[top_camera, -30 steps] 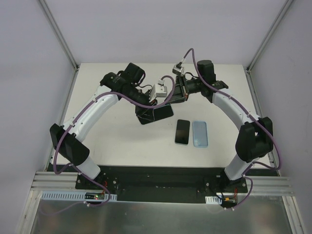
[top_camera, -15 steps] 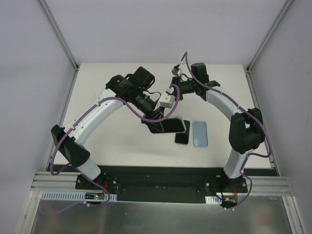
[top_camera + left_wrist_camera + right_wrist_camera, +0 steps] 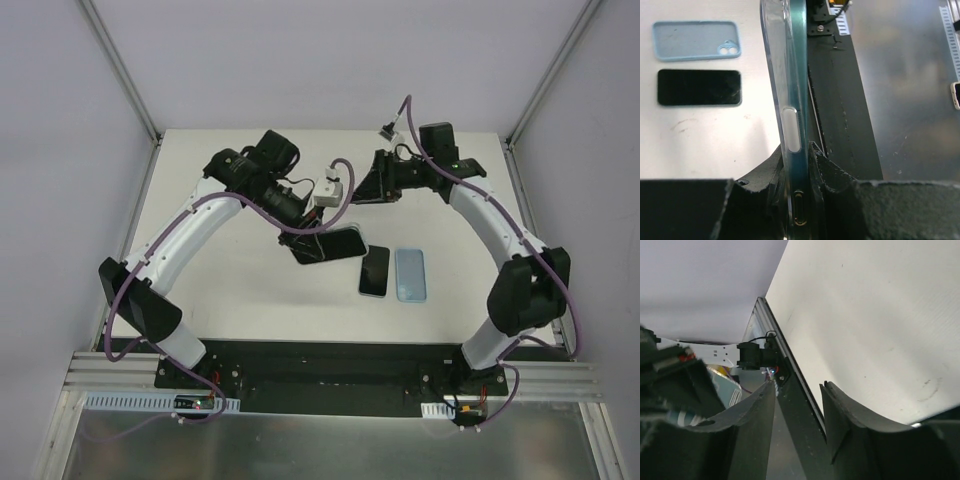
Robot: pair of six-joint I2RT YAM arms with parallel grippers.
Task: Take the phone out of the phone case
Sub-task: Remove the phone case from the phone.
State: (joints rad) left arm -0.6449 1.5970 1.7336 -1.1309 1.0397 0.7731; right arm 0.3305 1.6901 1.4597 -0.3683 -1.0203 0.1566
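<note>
A dark teal phone (image 3: 801, 75) sits in a clear phone case (image 3: 791, 131) and shows edge-on in the left wrist view. My left gripper (image 3: 796, 152) is shut on it near one end. From above, the cased phone (image 3: 330, 243) hangs over the table's middle from the left gripper (image 3: 303, 247). My right gripper (image 3: 378, 188) is up and to the right of it, apart from it. Its jaws stand open in the right wrist view (image 3: 799, 390), with nothing between them.
A bare black phone (image 3: 374, 270) and a light blue case (image 3: 410, 275) lie side by side on the white table (image 3: 220, 280), just right of the held phone. Both also show as the black phone (image 3: 699, 87) and blue case (image 3: 695, 41).
My right gripper has let go at the cased phone, opened, and drawn back up and to the right. The left gripper has shifted the phone slightly left and back.
</note>
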